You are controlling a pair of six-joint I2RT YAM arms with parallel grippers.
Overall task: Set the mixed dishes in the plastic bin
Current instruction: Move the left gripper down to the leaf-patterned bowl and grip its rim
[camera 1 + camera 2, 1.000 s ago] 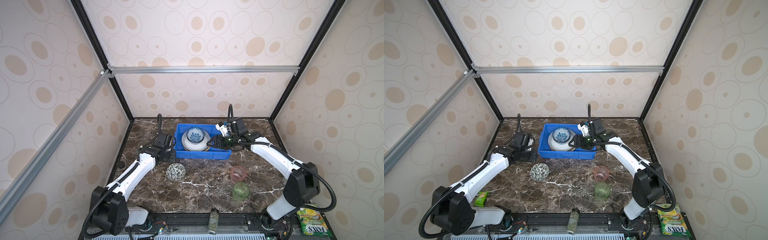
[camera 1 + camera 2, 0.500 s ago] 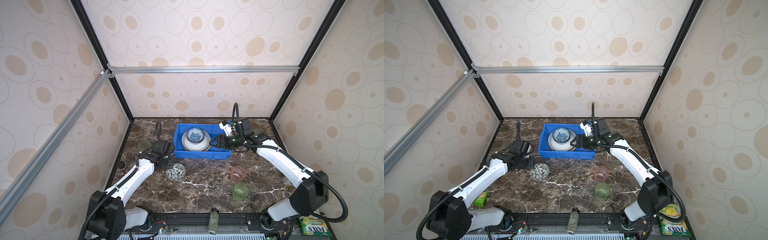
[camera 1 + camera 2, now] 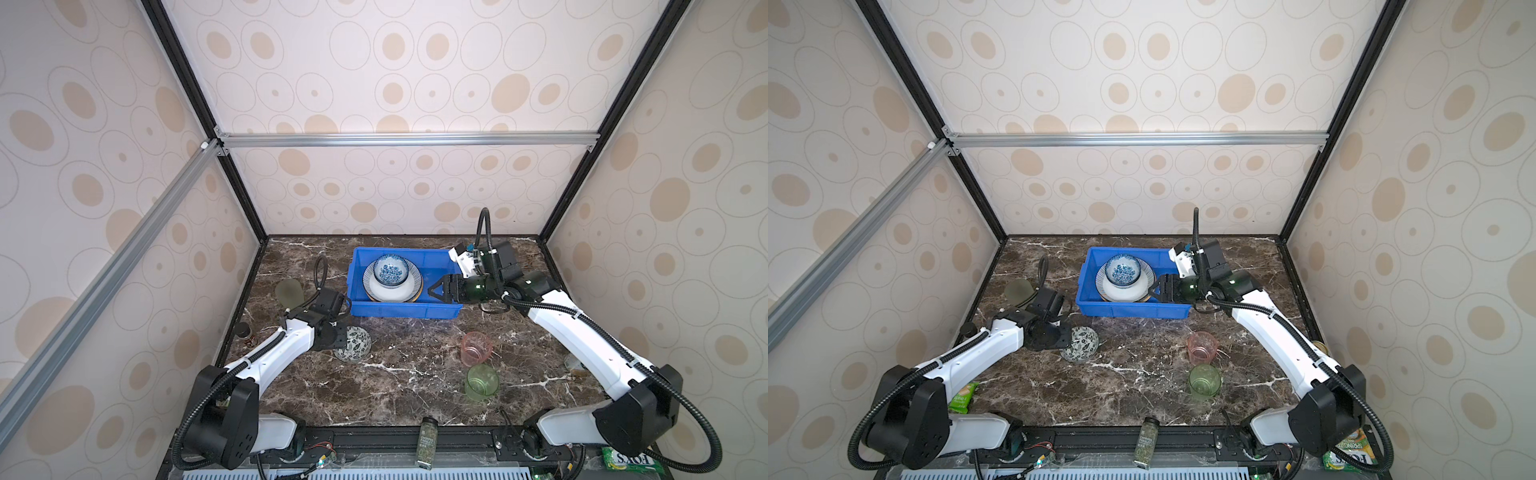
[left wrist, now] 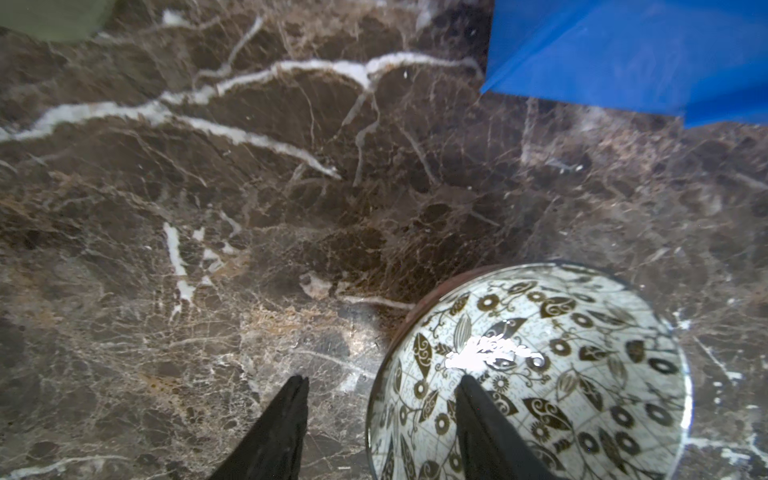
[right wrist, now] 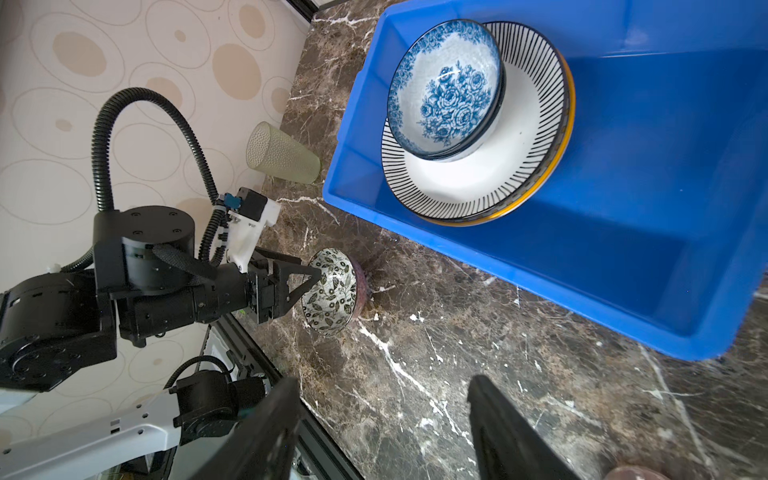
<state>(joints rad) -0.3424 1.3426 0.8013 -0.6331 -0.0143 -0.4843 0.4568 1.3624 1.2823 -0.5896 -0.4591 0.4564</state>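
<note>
Currently the plastic bin holds a striped-rim plate with the floral bowl on it. Of whatever lies beneath, only a yellow edge shows. The leaf bowl, pink cup and green cup stand on the tabletop. The left pincer is spread, straddling the leaf bowl's rim; contact unclear. The right pincer is spread wide and empty at the bin's right end. In both top views the left arm covers part of the leaf bowl.

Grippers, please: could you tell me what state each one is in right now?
Left gripper: open, astride the rim of the leaf bowl.
Right gripper: open, empty.
</note>
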